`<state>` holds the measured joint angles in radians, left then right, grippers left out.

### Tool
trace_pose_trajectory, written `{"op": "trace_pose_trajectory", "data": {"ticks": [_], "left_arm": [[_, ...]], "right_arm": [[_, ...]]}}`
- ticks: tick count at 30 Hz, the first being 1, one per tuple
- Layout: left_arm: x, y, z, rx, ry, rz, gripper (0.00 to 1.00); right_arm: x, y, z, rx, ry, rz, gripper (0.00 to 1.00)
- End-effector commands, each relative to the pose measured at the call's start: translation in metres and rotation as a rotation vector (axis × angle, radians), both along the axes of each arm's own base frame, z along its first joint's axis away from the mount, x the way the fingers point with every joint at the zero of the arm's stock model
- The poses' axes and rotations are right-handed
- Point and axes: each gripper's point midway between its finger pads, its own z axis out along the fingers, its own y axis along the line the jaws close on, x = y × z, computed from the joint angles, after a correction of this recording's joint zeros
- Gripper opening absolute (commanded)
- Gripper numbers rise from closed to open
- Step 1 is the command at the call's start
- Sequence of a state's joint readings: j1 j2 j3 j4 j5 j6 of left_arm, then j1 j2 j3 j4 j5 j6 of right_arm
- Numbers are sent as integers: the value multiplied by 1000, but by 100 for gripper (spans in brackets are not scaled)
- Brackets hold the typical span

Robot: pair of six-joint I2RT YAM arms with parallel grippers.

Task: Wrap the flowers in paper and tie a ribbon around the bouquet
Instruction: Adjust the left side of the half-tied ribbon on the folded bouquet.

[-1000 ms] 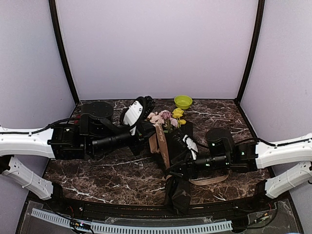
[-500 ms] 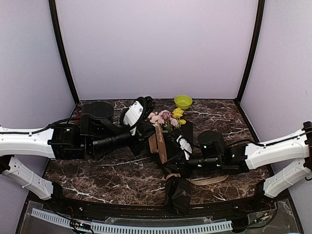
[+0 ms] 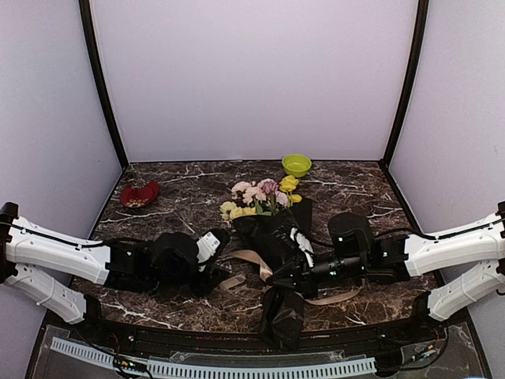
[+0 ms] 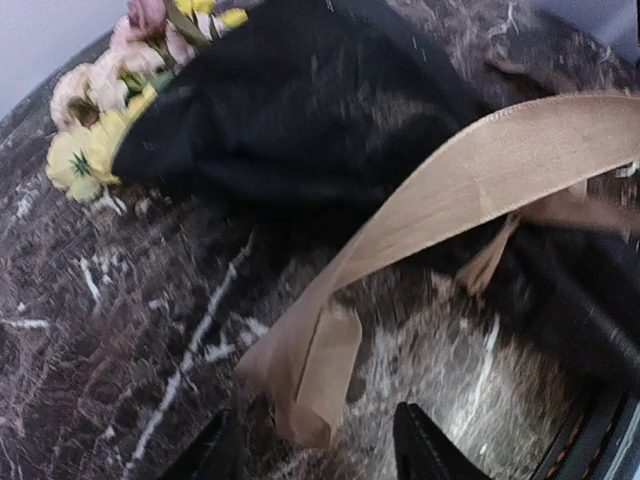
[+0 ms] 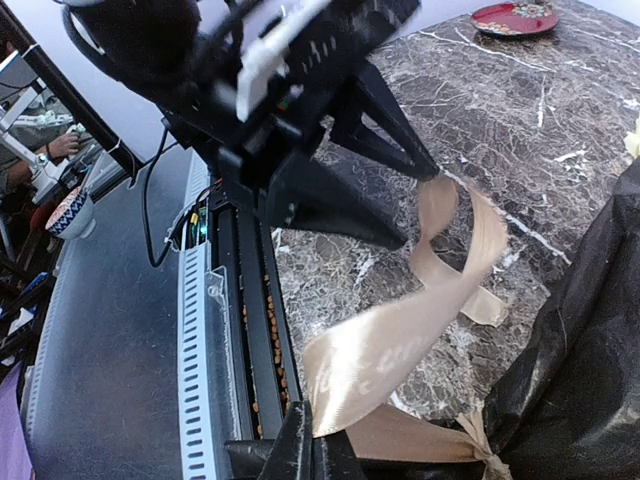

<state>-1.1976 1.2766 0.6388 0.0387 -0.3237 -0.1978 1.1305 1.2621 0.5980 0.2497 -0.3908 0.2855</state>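
- right gripper [image 5: 312,448]: jaws are seen fully closed, with the flat beige-tan ribbon [image 5: 400,335] pinched at the tips. The strip runs up and away in a slack twist.
- left gripper [image 4: 315,442]: fingers are held roughly half apart and nothing is clamped. A folded ribbon end lies on the table just ahead of the tips.
- bouquet [image 3: 276,233]: a black, crinkly, glossy paper cone laid at table centre. The pink and yellow flower heads [image 3: 264,192] point far, and the narrowed part is near, beside the right gripper.
- The ribbon is seen crossing the narrowed part. Whether a knot is closed cannot be told.
- Ribbon handling, judged: light, limp and smooth, so slipping from a shallow pinch and twisting are likely. It is best taken flat across its width, a little back from the end and off the fold.
- Paper, judged: thin and springy, likely to unroll if released and to crease under a hard pinch. It is best held where it is bunched narrow.
- Blooms are judged fragile and are not to be gripped or pressed.
- Surface: dark brown marbled tabletop [image 3: 355,189], hard and glossy. Low friction is expected, so the bundle may be dragged when the ribbon is pulled.
- Room: pale lilac walls enclose three sides. A lime-green bowl [image 3: 297,164] sits far centre-right and a red dish [image 3: 140,194] far left, both well apart from the work.
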Motion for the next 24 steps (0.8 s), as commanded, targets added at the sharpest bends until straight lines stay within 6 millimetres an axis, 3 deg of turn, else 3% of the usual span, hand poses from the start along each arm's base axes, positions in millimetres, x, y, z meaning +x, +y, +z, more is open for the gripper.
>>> {"op": "trace_pose_trajectory", "data": {"ticks": [1, 7, 12, 16, 18, 21, 24], "left_arm": [[-19, -7, -9, -74, 4, -75, 66], [-42, -19, 0, -86, -138, -303, 76], [-52, -56, 35, -247, -260, -436, 75], [-53, -84, 47, -342, -339, -492, 76], [-50, -99, 44, -349, -338, -500, 76], [-48, -115, 36, -369, -319, -507, 73], [-40, -119, 39, -434, -331, -453, 59]], "right_arm": [[-14, 4, 12, 40, -17, 95, 0], [-13, 6, 11, 22, -28, 101, 0], [-10, 6, 10, 18, -29, 89, 0], [-8, 4, 11, 18, -35, 76, 0], [-6, 3, 11, 19, -37, 66, 0], [-3, -1, 12, 22, -43, 47, 0], [-1, -4, 13, 29, -45, 32, 0]]}}
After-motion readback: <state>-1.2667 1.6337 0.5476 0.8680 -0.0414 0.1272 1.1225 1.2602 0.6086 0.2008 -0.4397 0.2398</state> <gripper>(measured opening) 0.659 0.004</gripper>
